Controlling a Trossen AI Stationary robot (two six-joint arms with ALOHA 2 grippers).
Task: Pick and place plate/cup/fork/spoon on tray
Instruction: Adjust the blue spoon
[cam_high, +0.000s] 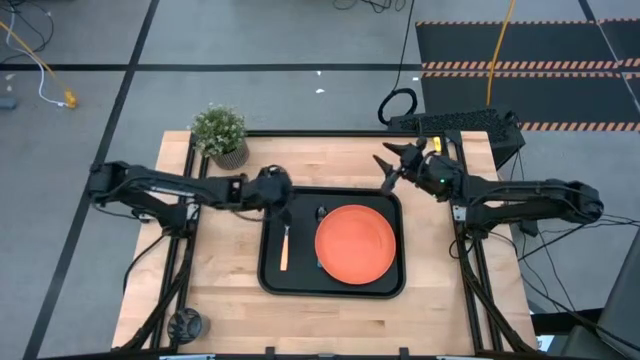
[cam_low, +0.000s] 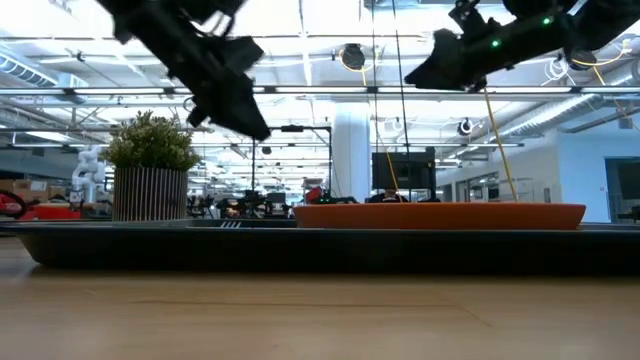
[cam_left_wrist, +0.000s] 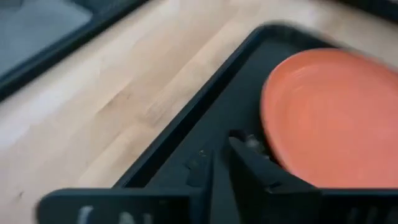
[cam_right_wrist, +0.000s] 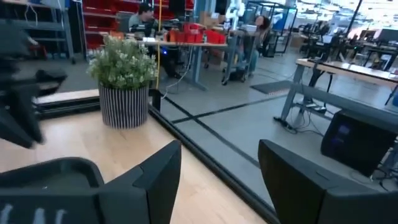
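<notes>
Tabletop tray (cam_high: 270, 280) with plate (cam_high: 355, 245), fork (cam_high: 284, 249)

overhead, table-level, two wrist views, shared tray (cam_high: 270, 280)

The left gripper (cam_left_wrist: 233, 163) hangs over the tray (cam_left_wrist: 193, 124), inside one of its rounded corners, and its dark fingers (cam_left_wrist: 249, 165) stand close together with only a thin gap between them. The orange plate (cam_left_wrist: 329, 118) lies flat in the tray just beyond the fingertips, its rim near the tray's raised edge. Light wooden tabletop (cam_left_wrist: 106, 93) runs along the outside of that edge, out to the table's dark border and the grey floor (cam_left_wrist: 37, 25) past it.
</notes>
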